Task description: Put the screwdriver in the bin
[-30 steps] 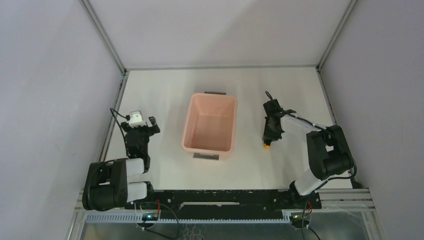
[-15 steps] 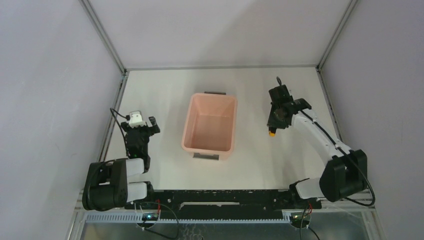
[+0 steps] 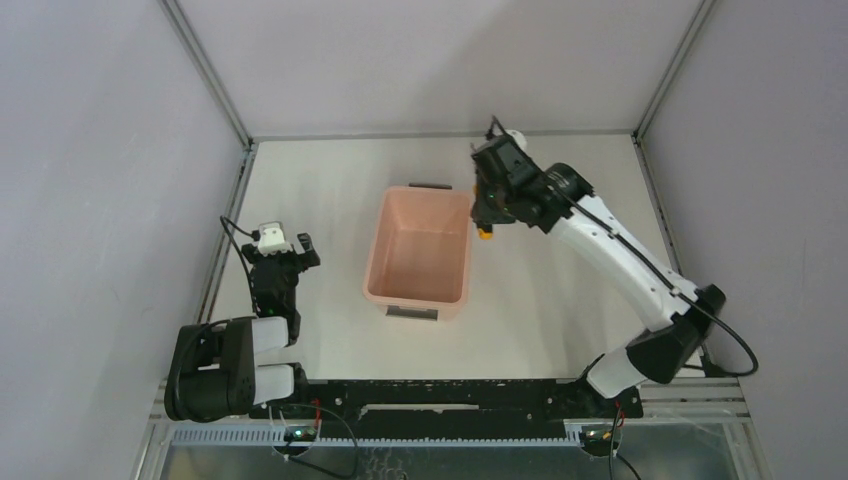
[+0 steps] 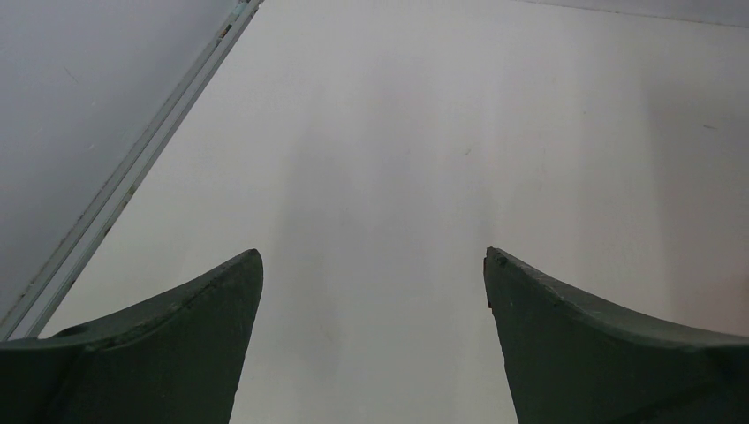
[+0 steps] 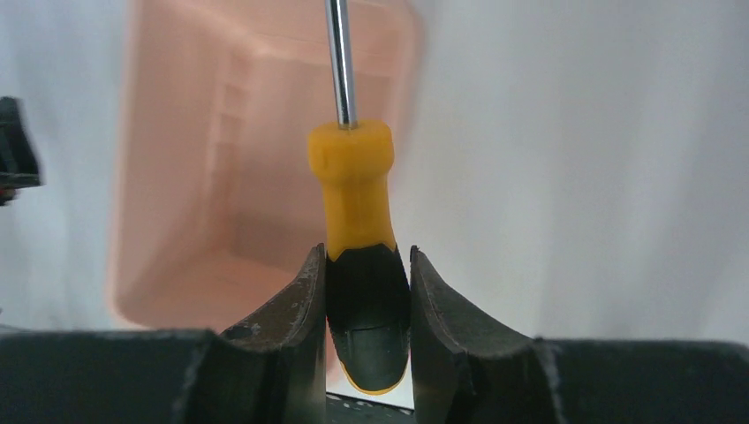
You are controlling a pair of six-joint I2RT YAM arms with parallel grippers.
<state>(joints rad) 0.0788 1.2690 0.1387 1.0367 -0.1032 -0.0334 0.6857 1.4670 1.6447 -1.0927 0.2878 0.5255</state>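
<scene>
Right arm (image 3: pixel 612 252) raised, stretched far forward-left, jaws clamped tight. Left arm (image 3: pixel 268 330) folded near base, jaws spread wide.

Shiny bare metal shaft and matt plastic handle on the screwdriver (image 5: pixel 353 194), smooth pink plastic bin (image 5: pixel 177 221), matt white counter (image 4: pixel 397 132).

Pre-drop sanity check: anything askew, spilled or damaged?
Nothing stands out. The bin sits upright and empty. The right gripper is shut on the screwdriver, squarely on its black handle end, shaft straight, near the bin's right rim. The left gripper hangs open over the table.
</scene>
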